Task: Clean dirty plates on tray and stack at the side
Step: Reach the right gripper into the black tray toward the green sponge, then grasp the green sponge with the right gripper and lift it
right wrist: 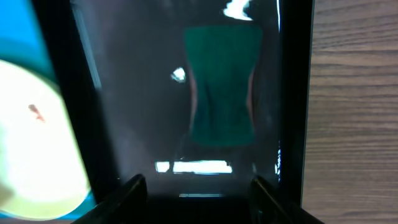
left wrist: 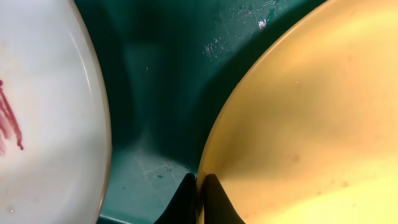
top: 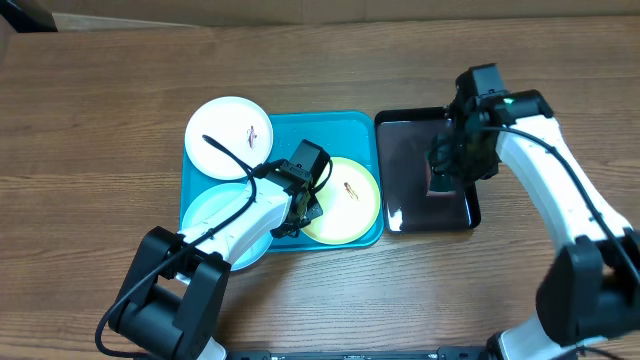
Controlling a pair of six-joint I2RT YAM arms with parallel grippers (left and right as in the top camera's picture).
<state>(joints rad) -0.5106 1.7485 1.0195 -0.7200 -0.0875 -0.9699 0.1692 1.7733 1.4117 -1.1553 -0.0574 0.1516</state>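
Wooden table: left claw pinching yellow-green plate rim; right claw parted above black tray.

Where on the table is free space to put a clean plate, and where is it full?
Free: the bare table left of the white plate, and in front of the black tray. Inside the turquoise tray, only the corner above the yellow-green plate. Crowded: the black tray, under the right gripper.

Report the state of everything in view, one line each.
white plate: red-smeared, on the tray.
light blue plate: on the tray, partly under the left arm.
yellow-green plate: smeared, rim gripped.
left gripper: shut on yellow-green plate's rim.
right gripper: open, over the green sponge.
green sponge: lying in the black tray.
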